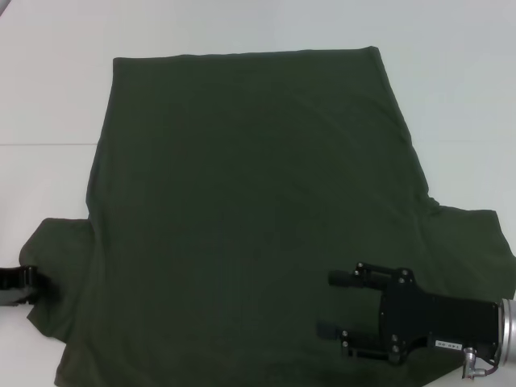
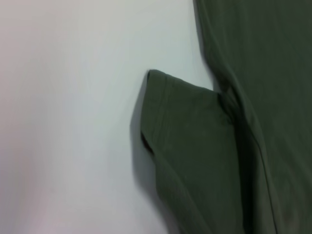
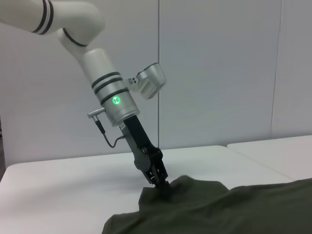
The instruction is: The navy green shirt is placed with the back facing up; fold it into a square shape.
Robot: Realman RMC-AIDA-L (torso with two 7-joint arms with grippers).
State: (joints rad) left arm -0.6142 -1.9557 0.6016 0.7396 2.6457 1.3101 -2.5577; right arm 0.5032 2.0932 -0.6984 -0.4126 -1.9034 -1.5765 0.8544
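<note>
Now left gripper (image 3: pixel 163 189) jaws pinch the navy green shirt (image 1: pixel 250 210) sleeve; right gripper (image 1: pixel 334 305) jaws wide above it.

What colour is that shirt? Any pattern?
Plain dark olive green shirt, no print; head view shows it best.

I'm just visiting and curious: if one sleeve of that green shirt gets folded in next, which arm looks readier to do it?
Probably the left. Its left pincer is already down on the navy green shirt's sleeve, apparently pinching it. The right pincer hovers open over the shirt body, gripping nothing.
</note>
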